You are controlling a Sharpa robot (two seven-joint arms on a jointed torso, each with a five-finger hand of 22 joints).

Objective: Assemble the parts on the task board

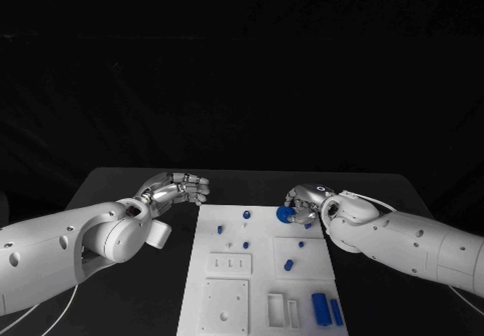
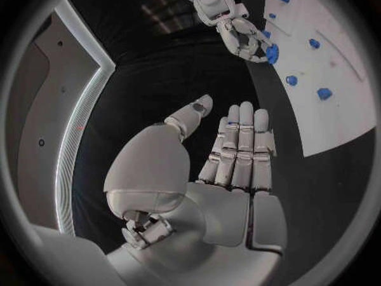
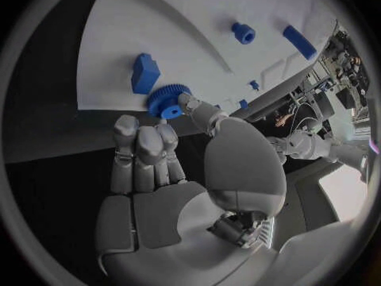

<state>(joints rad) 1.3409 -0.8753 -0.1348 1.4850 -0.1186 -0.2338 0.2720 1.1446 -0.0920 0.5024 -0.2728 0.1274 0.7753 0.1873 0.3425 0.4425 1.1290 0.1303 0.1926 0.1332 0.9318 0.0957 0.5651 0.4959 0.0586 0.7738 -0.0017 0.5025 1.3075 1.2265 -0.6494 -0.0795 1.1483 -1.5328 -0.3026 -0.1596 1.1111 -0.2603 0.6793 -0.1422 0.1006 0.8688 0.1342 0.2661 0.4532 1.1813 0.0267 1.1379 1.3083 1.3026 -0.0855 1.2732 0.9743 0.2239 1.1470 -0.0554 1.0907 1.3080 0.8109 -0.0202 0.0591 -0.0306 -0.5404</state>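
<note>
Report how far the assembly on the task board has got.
Early stage, judging by the layout. Done: hard to confirm; a few small blue parts sit on the task board, seated or not I cannot tell. In hand: the right hand holds a blue gear at the board's edge. Left: two blue bars lie loose near the front. The left hand holds nothing.

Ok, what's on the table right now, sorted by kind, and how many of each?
Blue gear: 1, held by the right hand
Long blue pieces: 2
Small blue pieces: 6
White task board: 1
Total: 10
</note>
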